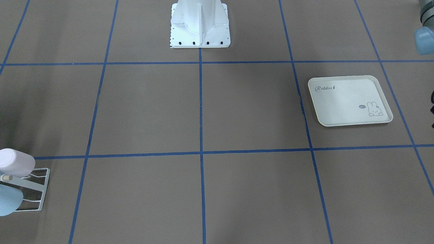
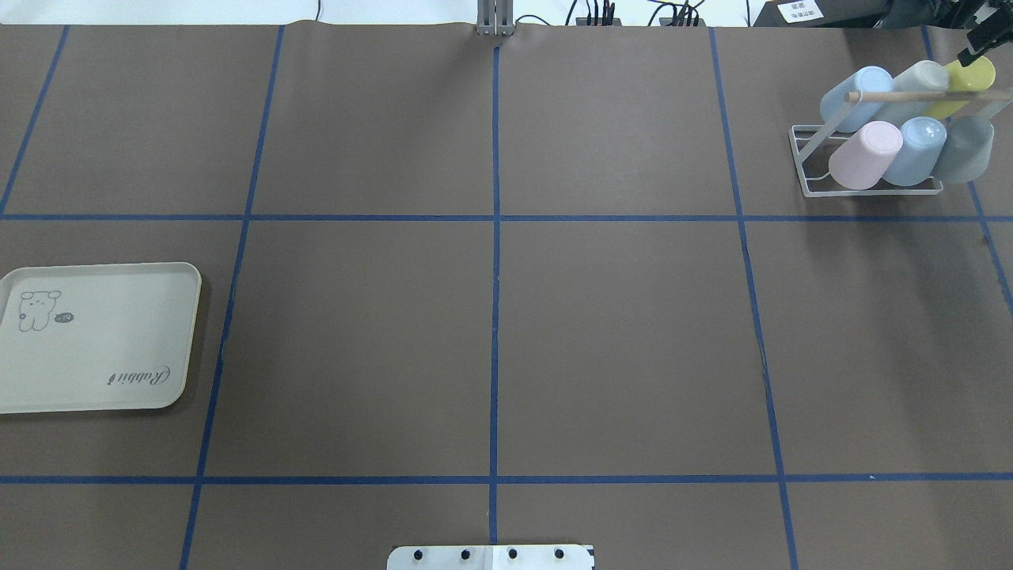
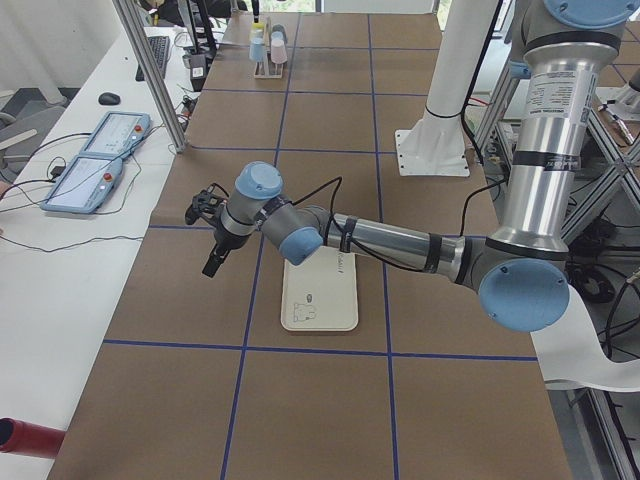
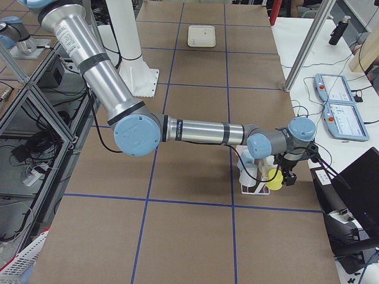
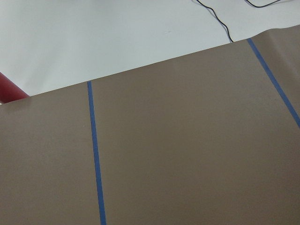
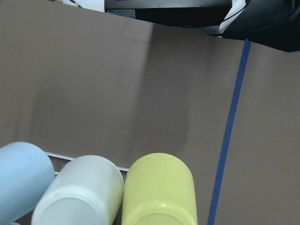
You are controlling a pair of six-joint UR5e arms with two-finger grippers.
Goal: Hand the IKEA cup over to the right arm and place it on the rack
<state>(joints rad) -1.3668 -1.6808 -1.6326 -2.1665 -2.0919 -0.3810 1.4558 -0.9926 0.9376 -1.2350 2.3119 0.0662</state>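
Observation:
The white wire rack stands at the far right of the table and holds several cups lying on its rods. A yellow cup lies at the right end of its upper row. It also shows at the bottom of the right wrist view. My right gripper is right at this yellow cup, as the exterior right view shows. Its fingers are mostly cut off, but it is open. My left gripper hovers over bare table beyond the tray, and it is open.
The cream rabbit-print tray lies at the table's left edge with nothing on it. The robot's white base stands at the middle of the near edge. A red object lies off the table's end by the left gripper.

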